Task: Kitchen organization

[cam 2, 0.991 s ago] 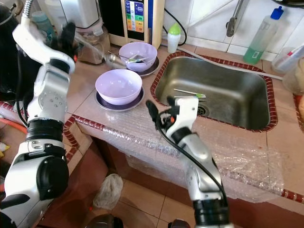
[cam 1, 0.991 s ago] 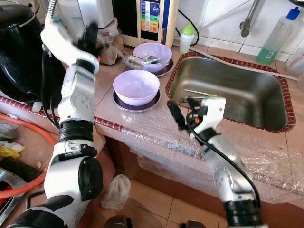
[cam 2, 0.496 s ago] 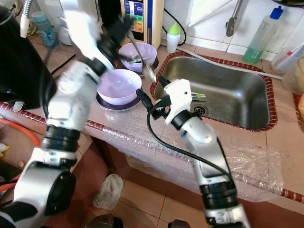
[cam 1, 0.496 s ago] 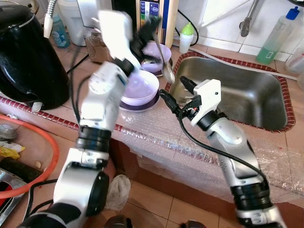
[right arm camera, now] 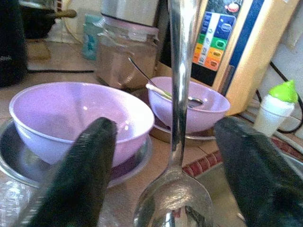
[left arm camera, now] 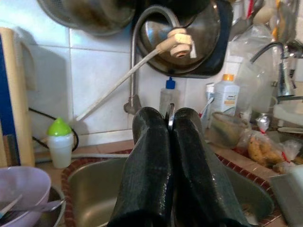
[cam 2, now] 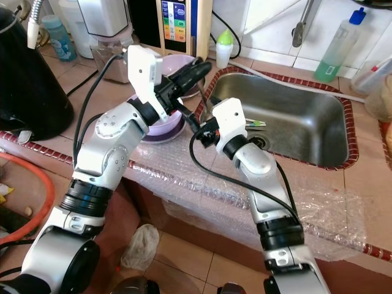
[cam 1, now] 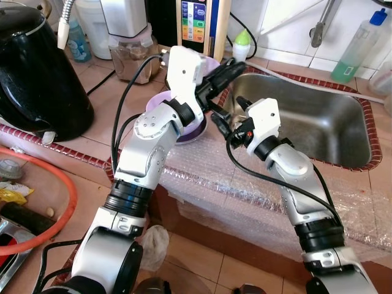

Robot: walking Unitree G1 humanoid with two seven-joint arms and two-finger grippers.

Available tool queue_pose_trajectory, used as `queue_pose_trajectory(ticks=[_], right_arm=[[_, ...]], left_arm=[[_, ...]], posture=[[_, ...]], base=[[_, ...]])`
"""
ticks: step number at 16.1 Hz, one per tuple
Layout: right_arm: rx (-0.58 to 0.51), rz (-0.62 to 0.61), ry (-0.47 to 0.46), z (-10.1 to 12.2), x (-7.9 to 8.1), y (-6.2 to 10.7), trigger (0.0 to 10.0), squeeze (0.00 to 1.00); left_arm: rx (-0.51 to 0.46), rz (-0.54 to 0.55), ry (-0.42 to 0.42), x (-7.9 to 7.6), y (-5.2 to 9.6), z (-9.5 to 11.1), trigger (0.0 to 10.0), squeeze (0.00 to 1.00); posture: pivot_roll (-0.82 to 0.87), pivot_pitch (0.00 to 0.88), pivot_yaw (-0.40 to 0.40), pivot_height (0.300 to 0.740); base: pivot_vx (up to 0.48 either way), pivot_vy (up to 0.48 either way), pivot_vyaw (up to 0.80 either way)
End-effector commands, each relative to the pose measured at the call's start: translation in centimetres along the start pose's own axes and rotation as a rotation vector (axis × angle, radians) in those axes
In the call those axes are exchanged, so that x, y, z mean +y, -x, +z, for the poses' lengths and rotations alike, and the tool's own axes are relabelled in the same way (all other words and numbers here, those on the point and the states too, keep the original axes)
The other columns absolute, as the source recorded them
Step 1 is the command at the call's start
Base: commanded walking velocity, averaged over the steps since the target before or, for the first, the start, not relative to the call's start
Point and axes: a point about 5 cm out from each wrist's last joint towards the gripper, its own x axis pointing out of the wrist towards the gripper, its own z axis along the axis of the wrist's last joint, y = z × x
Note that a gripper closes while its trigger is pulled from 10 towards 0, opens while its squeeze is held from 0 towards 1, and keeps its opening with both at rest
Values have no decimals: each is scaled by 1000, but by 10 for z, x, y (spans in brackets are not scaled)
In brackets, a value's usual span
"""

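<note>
Tiled counter beside the sink (cam 1: pixel 343 131): the left gripper (left arm camera: pixel 169 124), having swung over from the jar, is now pinching a spoon (right arm camera: pixel 176 142) near the purple bowl (right arm camera: pixel 80 116), between the right gripper's (cam 1: pixel 228 121) spread fingers.

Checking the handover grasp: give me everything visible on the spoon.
The spoon is bare shiny metal, with a long slim handle and an oval bowl. It hangs bowl down, near upright. The left gripper holds its handle, jaws shut on the thin metal edge. The right gripper is open, a finger on either side of the spoon and not touching it. It hangs over the counter edge by the sink, with the two purple bowls behind it.
</note>
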Motion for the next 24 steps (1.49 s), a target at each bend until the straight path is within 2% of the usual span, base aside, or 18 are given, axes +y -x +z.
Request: queue_pose_trajectory(ticks=[1,4,8,14,19,24], right_arm=[[-5,-27,16,3,-5,-5,0,0],[-2,-91,-1,3,-16,-11,0,0],[-4,-119,-28,1,-24,-9,0,0],[10,-126,-62,-4,-28,-2,0,0],[11,-143,-93,-4,-35,-1,0,0],[21,-148,-108,-7,-34,-2,0,0]], left_arm=[[-4,-35,-8,-6,-1,3,0,0],[9,-45,-17,-9,1,1,0,0],[36,-34,-55,-7,5,-5,0,0],[53,-20,-78,-3,8,-9,0,0],[71,-2,-142,6,12,-10,0,0],[77,26,-219,4,15,-17,0,0]], posture=[[-58,46,55,740],[-54,43,53,740],[-57,40,50,740],[-61,37,50,740],[-58,47,46,740],[-56,47,45,740]], base=[[0,0,0],[0,0,0],[0,0,0],[0,0,0],[0,0,0],[0,0,0]])
